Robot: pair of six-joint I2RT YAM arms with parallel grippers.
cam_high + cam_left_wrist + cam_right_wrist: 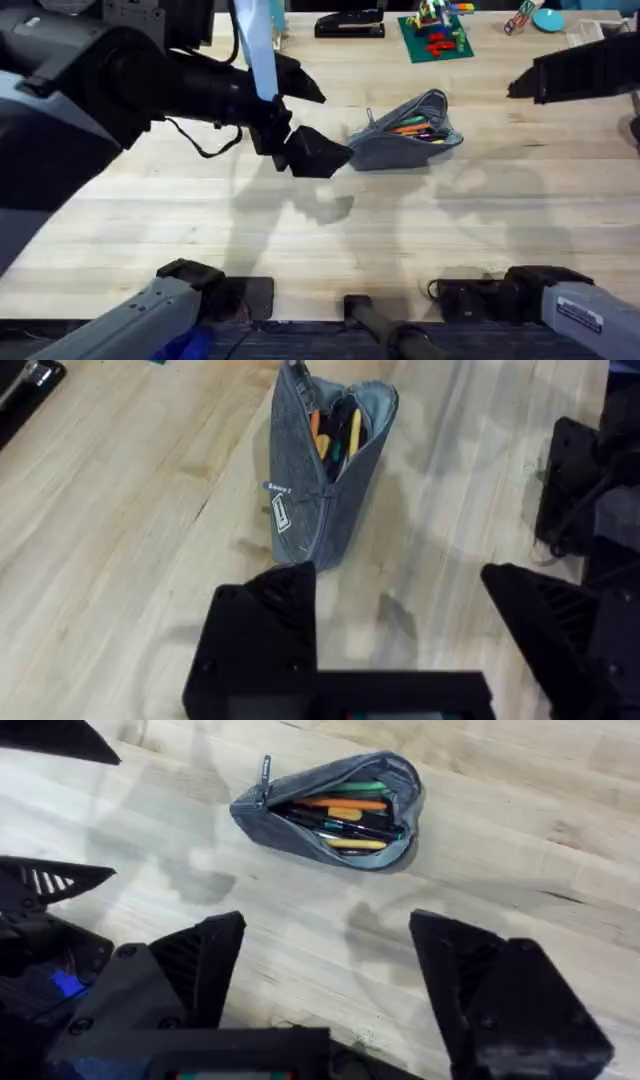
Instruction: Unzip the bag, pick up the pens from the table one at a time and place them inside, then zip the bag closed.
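Bag [405, 132] mid-table [300, 250], unzipped, pens [345, 815] inside; long axis left-right. Left gripper [310, 152] nearer, just beside bag's left end, spread wide, empty. Right gripper [330, 980] wide open, empty, well apart

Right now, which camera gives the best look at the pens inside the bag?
The right wrist view: it looks straight into the open bag, showing the pens lengthwise. The left wrist view sees the bag end-on, with just a few tips. Overhead, the pens are small specks of colour in the opening.
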